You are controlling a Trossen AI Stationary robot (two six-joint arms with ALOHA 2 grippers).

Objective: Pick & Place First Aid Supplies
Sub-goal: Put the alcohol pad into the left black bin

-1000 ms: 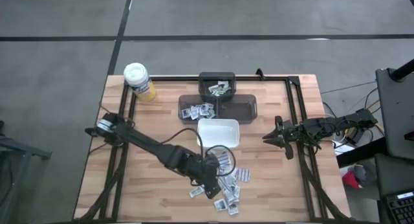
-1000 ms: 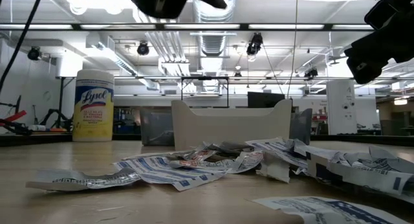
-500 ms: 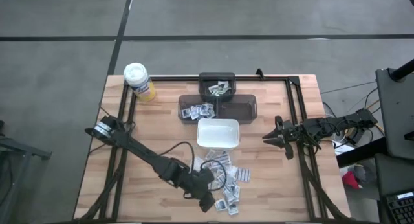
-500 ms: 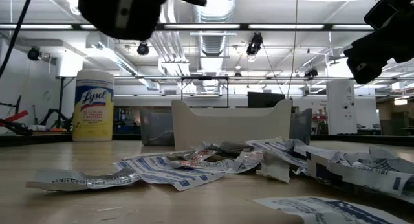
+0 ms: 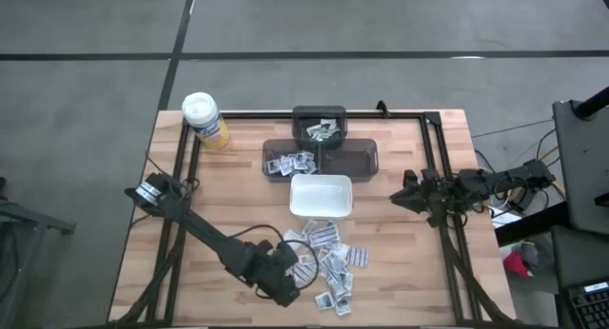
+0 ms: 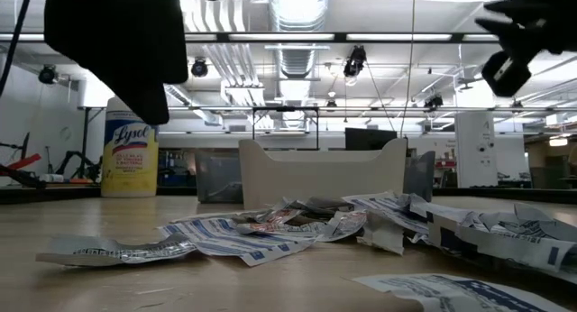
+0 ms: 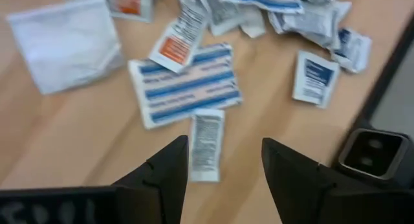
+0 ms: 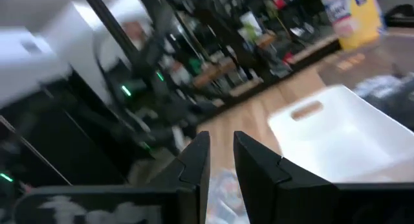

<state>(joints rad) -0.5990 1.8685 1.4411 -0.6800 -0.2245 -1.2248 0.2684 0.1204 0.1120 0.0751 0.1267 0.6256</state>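
left gripper (image 7: 223, 162): fingers spread apart, nothing between them, hovering over the near-left edge of the packet pile; touches nothing.
left gripper, high view (image 5: 285, 289): at the near side of the table, just left of the scattered packets.
right gripper (image 5: 402, 198): off the right side of the white dish, above the table; fingers a narrow gap apart, nothing held.
first aid packets (image 5: 331, 261): loose pile on the wooden table (image 5: 400, 272), near side, just in front of the white dish (image 5: 321, 196).
narrow packet (image 7: 206, 146): lies directly ahead of the left fingers, touching the edge of a wide blue-striped packet (image 7: 184, 85).
dark trays (image 5: 320, 150): far of the dish; some packets already in the left and far compartments.
wipes canister (image 5: 205, 119): yellow, white lid, far-left corner.
left wrist only: print on single packets, orange-labelled ones included.
low view only: pile (image 6: 297, 226) seen edge-on against the dish wall, canister label reads Lysol (image 6: 131, 150).
right wrist only: dish handle slot, cluttered room beyond.
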